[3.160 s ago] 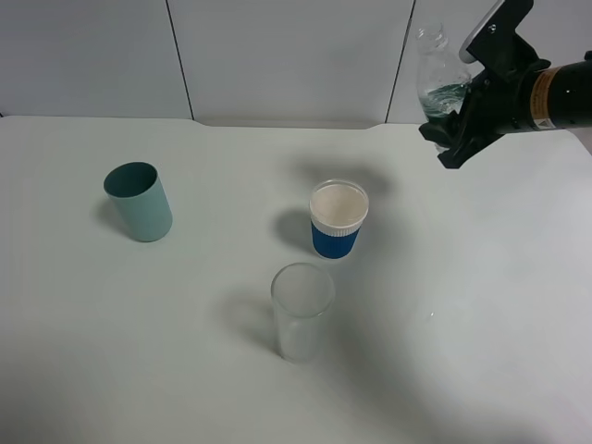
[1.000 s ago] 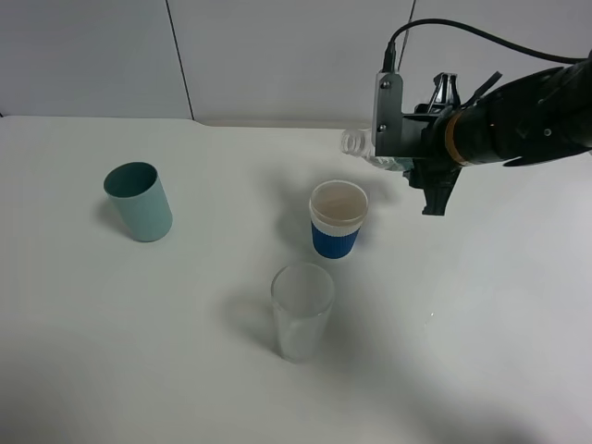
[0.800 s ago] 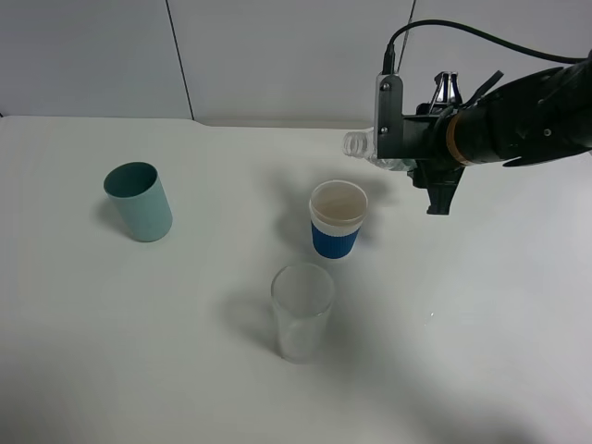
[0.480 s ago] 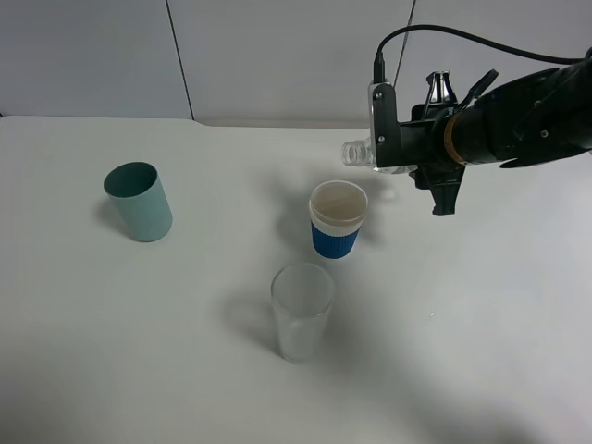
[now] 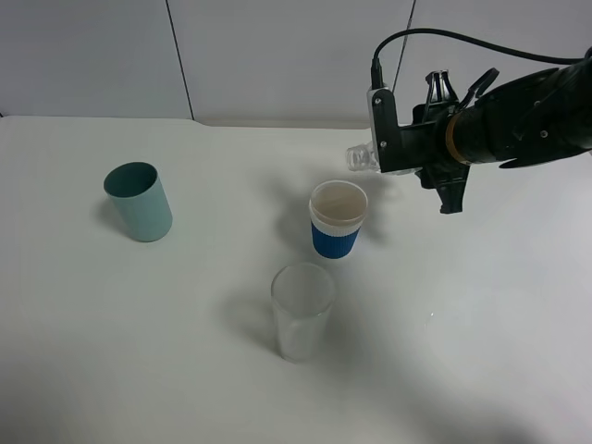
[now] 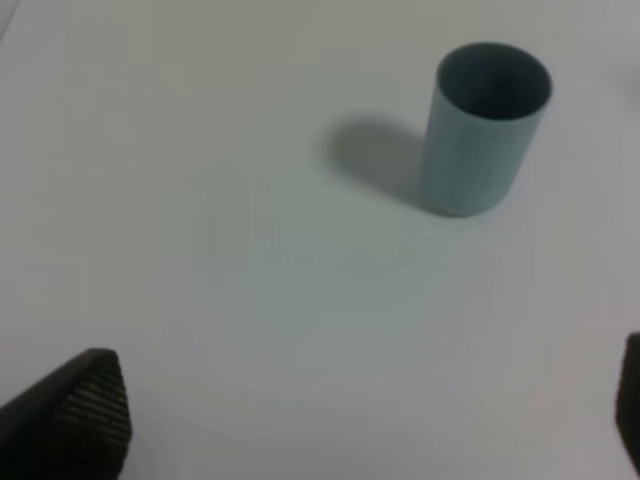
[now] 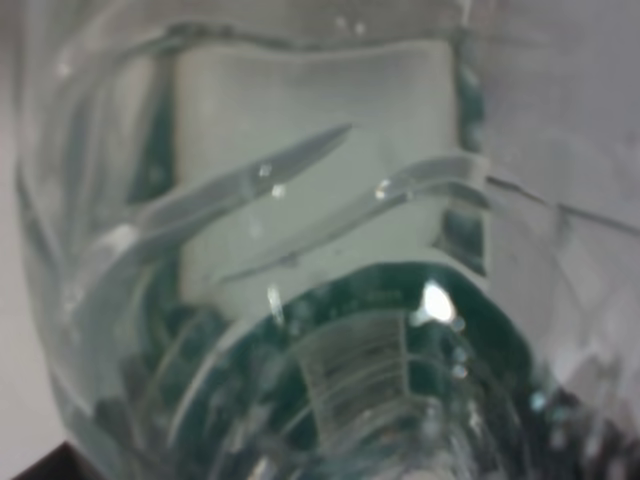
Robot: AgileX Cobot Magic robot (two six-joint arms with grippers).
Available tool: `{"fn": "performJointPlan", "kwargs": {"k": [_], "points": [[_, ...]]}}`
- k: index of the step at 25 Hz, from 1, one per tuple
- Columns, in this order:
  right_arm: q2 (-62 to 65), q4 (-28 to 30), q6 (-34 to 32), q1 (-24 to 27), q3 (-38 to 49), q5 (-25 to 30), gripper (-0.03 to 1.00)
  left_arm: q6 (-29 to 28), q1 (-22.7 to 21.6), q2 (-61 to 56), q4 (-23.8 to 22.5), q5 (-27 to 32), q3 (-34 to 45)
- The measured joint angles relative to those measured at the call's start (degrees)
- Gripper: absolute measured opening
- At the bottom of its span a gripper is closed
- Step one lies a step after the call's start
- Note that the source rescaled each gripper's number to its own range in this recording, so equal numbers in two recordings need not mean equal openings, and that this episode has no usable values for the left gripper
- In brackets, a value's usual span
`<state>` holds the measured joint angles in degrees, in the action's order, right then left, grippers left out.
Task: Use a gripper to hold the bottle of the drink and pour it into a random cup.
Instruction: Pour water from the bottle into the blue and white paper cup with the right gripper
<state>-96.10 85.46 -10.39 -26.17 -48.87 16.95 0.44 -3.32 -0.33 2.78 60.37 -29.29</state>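
The clear bottle of the drink (image 7: 300, 250) fills the view, its dark green label (image 7: 370, 400) close up.

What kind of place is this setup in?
Likely a robot test lab: a bare white table, plain wall panels, and a robot claw holding a tilted bottle near a blue cup.

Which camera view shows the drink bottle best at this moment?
Exterior high. It shows the bottle tipped sideways in the right gripper, its mouth above and just behind the blue cup, though only the neck is clear of the gripper. The right wrist view is filled by its clear body and green label. The left wrist view misses it.
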Motion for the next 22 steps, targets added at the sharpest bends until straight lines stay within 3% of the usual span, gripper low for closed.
{"fn": "performJointPlan", "kwargs": {"k": [22], "points": [[0.0, 0.0, 4.4, 0.0, 0.0, 1.4, 0.0, 0.0, 0.0, 0.0, 0.0, 0.0, 0.0]]}}
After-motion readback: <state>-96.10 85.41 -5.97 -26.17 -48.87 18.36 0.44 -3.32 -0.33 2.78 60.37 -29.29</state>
